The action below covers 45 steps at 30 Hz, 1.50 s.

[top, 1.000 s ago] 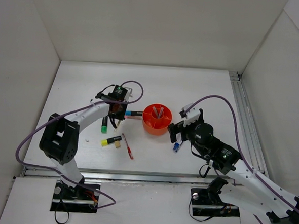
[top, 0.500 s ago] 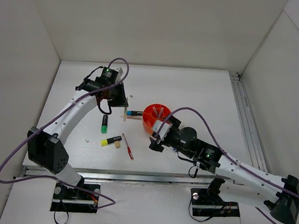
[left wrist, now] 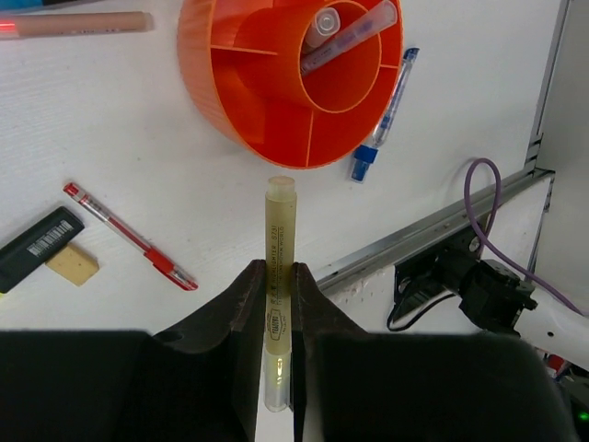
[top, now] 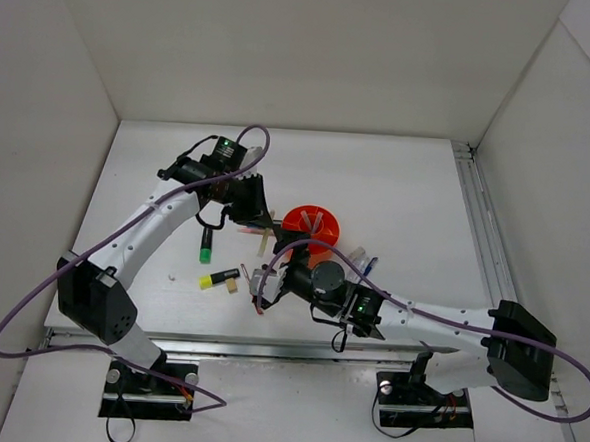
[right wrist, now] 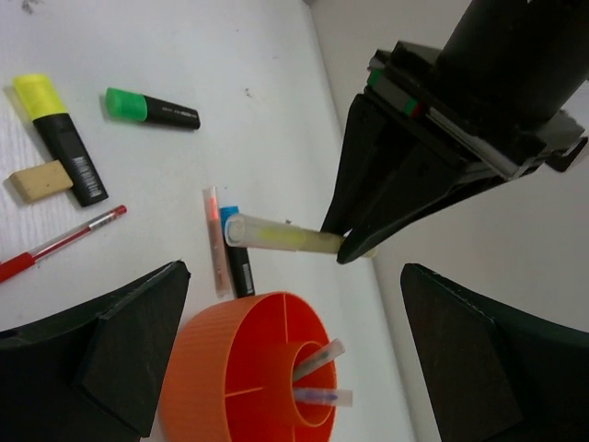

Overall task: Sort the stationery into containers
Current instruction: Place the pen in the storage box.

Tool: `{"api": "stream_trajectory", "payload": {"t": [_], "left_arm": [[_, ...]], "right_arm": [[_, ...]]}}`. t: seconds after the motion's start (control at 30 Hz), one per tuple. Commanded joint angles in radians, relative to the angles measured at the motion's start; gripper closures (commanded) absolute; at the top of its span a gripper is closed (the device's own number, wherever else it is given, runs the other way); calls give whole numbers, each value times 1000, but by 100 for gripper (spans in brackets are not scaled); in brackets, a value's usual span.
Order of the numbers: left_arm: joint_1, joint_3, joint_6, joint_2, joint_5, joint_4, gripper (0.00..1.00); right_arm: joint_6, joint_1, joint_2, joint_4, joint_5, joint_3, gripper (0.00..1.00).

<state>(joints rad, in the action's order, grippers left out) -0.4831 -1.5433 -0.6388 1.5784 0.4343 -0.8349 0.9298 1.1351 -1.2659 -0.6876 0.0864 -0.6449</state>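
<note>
My left gripper (left wrist: 276,267) is shut on a pale yellow pen (left wrist: 281,230) and holds it in the air just short of the orange tub (left wrist: 198,64). The top view shows this gripper (top: 259,222) left of the tub (top: 325,228). Two pens (left wrist: 354,37) stand in the tub's central ring. My right gripper (right wrist: 294,272) is open and holds nothing; it hovers high in front of the tub (right wrist: 212,368), facing the held pen (right wrist: 285,238). In the top view it (top: 266,279) hangs above the red pen (left wrist: 129,235).
On the table lie a green-capped highlighter (right wrist: 152,109), a yellow-capped highlighter (right wrist: 60,138), an eraser (right wrist: 39,180), a pink pen (right wrist: 216,244) and a blue-capped highlighter (right wrist: 237,262). A blue-white marker (left wrist: 391,110) lies right of the tub. A metal rail (top: 297,349) runs along the near edge.
My right arm has swung left across the front of the tub. My left gripper has carried the pale yellow pen to the right, closer to the tub.
</note>
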Motion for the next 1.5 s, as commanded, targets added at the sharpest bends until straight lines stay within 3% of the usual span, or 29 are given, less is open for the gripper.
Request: {"api": "stream_trajectory", "payload": {"t": [0.0, 0.2, 0.5, 0.6, 0.63, 0.77, 0.83, 0.87, 1.03, 1.13, 1.23, 1.27, 1.3, 1.33, 1.37, 1.4, 1.47], "left_arm": [[3, -54, 20, -8, 61, -39, 100], [3, -49, 36, -14, 119, -52, 100], [-6, -11, 33, -70, 138, -53, 100], [-15, -8, 36, -83, 144, -56, 100], [-15, -3, 40, -89, 147, -53, 100], [-25, 6, 39, -103, 165, -47, 100], [-25, 12, 36, -110, 159, -47, 100], [-25, 14, 34, -115, 155, -49, 100], [-25, 26, 31, -121, 159, -44, 100], [-25, 29, 30, -120, 161, -38, 92], [-25, 41, 27, -127, 162, -21, 73], [-25, 41, 25, -126, 153, -20, 47], [-25, 41, 25, -130, 146, -18, 32], [-25, 41, 24, -132, 136, -20, 25], [-25, 41, 22, -135, 117, -20, 9], [-25, 38, 24, -141, 104, -20, 0], [-25, 37, 19, -147, 55, -23, 0]], "right_arm": [[101, 31, -36, -209, -25, -32, 2], [210, 48, -70, -253, -60, -42, 3], [241, 52, -82, -256, -79, -59, 17], [250, 54, -92, -257, -76, -65, 27], [248, 57, -89, -259, -67, -64, 40], [254, 55, -81, -257, -50, -68, 58], [262, 55, -82, -259, -39, -68, 75], [262, 57, -82, -259, -37, -71, 96], [242, 64, -70, -259, -40, -75, 100], [241, 74, -56, -257, -42, -68, 100], [224, 84, -35, -259, -39, -62, 100], [207, 83, -30, -259, -39, -62, 100], [198, 83, -18, -259, -33, -59, 100], [185, 83, -12, -259, -28, -61, 100], [158, 81, -10, -259, -21, -61, 100], [144, 83, 0, -259, 4, -62, 100], [72, 83, 10, -259, 39, -65, 100]]}}
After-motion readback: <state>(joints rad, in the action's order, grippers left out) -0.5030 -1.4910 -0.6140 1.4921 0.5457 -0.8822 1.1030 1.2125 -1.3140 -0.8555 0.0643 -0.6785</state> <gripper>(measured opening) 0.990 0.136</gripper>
